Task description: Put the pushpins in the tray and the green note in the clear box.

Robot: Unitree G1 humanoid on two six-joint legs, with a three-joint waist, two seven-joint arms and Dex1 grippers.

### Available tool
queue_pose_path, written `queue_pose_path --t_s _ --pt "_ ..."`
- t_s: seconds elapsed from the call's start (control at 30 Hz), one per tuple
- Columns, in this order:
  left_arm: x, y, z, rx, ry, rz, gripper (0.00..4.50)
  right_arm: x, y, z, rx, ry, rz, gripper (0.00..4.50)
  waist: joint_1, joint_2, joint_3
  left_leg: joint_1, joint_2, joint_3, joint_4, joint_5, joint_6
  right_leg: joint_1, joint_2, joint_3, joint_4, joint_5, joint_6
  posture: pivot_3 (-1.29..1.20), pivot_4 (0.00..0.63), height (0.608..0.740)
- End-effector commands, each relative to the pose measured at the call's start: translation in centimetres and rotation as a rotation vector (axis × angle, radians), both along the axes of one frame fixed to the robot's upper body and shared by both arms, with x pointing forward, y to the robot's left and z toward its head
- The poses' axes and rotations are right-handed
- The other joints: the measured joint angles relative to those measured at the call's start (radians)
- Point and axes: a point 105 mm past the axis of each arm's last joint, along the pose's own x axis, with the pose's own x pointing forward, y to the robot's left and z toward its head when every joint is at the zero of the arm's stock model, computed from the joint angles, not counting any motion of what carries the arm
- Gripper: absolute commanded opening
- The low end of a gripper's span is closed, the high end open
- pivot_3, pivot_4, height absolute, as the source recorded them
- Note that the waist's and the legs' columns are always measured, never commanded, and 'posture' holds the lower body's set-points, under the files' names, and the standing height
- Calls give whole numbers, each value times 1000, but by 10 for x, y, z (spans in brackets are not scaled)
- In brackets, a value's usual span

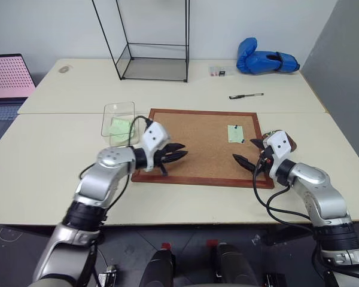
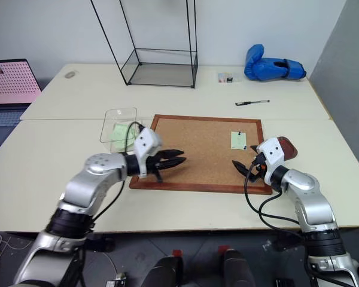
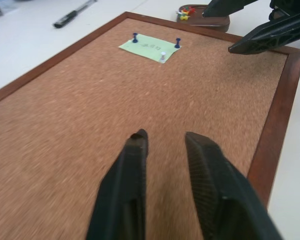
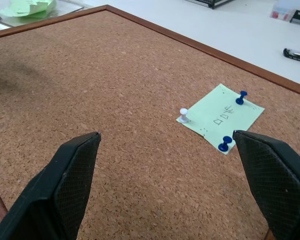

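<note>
Both grippers are hovering over the near half of the corkboard (image 1: 206, 143), one at each side. On the left, the left gripper (image 1: 173, 156) is reaching in over the board's near-left corner with its two black fingers (image 3: 127, 190) drawn close, a narrow gap left between them and nothing pinched. Behind it, off the board's left edge, one clear box (image 1: 119, 119) is sitting on the table (image 1: 54, 155), with pale green paper already lying inside it.

Moving right, one green note (image 4: 221, 118) is lying flat on the cork, toward the far-right part of the board. Three pushpins are standing in it (two blue, one white): a blue one (image 4: 241, 97) at one corner, a second blue one (image 4: 225, 145) at another, and the white one (image 4: 184, 115) at a third.

Further right, the right gripper (image 1: 246, 152) is hanging over the board's near-right corner, its fingers (image 4: 72, 175) spread wide and empty, pointing toward the note. Just beyond that corner, one tray (image 3: 204, 15) is resting on the table, holding a few red and yellow pins.

Along the far side, one wire-framed case (image 1: 152, 42), one pen (image 1: 246, 95) and one blue boxing glove (image 1: 264, 62) are lying well apart from the board.
</note>
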Motion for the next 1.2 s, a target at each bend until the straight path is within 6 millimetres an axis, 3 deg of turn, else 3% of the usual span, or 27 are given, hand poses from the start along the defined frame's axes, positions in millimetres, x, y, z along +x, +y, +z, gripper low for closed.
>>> queue_pose_path --t_s 0.03,0.23,0.37,0.73,0.9,1.2 --pt "9 -16 -2 10 -22 -48 152 6 5 18 14 -47 -1 4500 -1 0 0 0 0 0 0 0 0 0 0 0 0 0 0 0 150 740" --pt "18 -26 -32 17 81 -62 54 21 15 27 50 -50 2 4500 -2 0 0 0 0 0 0 0 0 0 0 0 0 0 0 0 150 740" --pt "18 -25 -48 45 114 -60 54 42 14 32 69 -50 -35 4500 -1 0 0 0 0 -1 0 0 0 0 0 0 0 0 0 0 150 740" --pt "11 -25 -54 32 128 -59 54 100 9 27 55 -21 -147 4500 -2 0 0 1 -1 0 0 0 0 1 0 0 1 1 0 0 150 740" --pt "9 -24 -54 33 132 -55 0 112 6 22 30 -10 -196 3549 -4 0 0 1 -1 0 0 0 0 1 0 1 0 1 0 0 150 740" --pt "8 -24 -55 35 139 -48 0 116 6 11 -2 8 -227 1741 -12 0 0 2 -1 0 0 0 0 1 0 1 1 1 0 0 150 740"
